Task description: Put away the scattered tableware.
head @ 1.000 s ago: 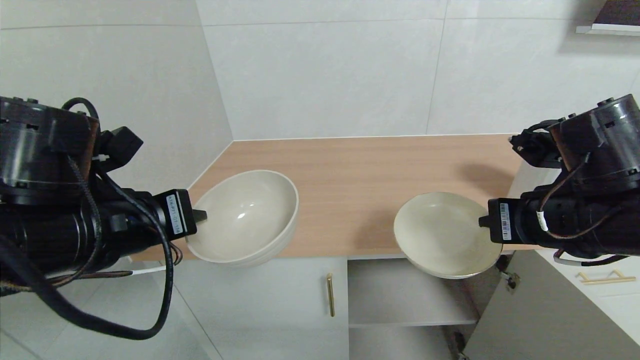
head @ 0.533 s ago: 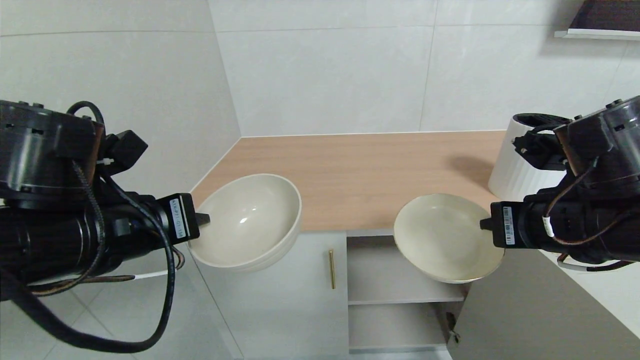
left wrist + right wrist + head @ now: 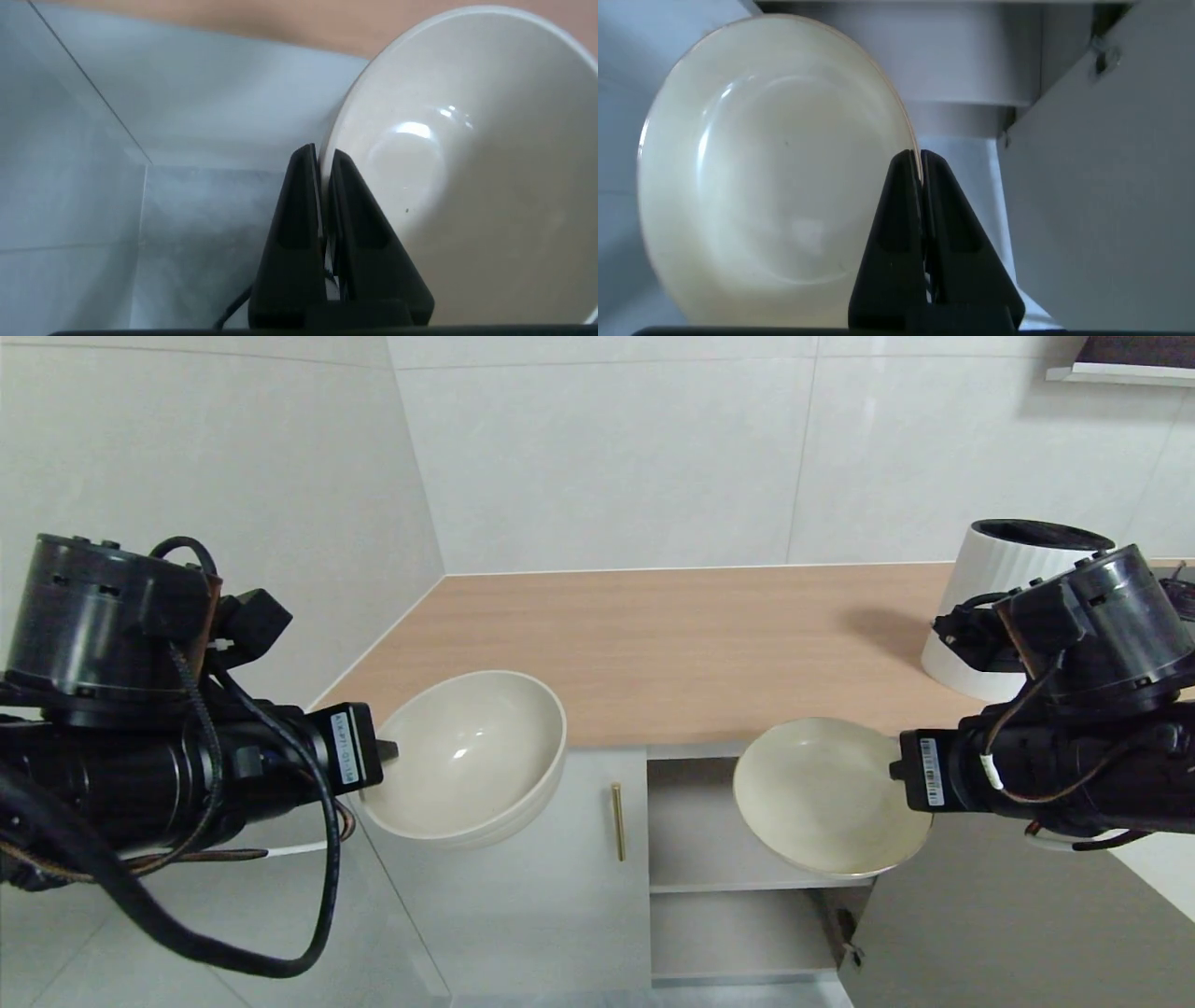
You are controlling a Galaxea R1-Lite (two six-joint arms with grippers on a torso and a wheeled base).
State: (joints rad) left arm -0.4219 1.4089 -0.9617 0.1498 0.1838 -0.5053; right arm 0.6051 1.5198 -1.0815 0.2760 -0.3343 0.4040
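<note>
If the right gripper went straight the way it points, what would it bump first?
Likely the open cabinet; the right gripper and its shallow cream plate point that way, though depth is unclear.

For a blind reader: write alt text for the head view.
Each gripper holds a cream dish by its rim before an open cabinet: the left gripper a deep bowl, the right gripper a shallow plate. Behind lies a wooden counter with a white container.

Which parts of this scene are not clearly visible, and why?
- White container, head view: right side behind the right arm; inside hidden by its rim.
- Open cabinet, head view: the plate covers part of the upper shelf.
- Bowl, left wrist view: cut off by the picture edge.
</note>
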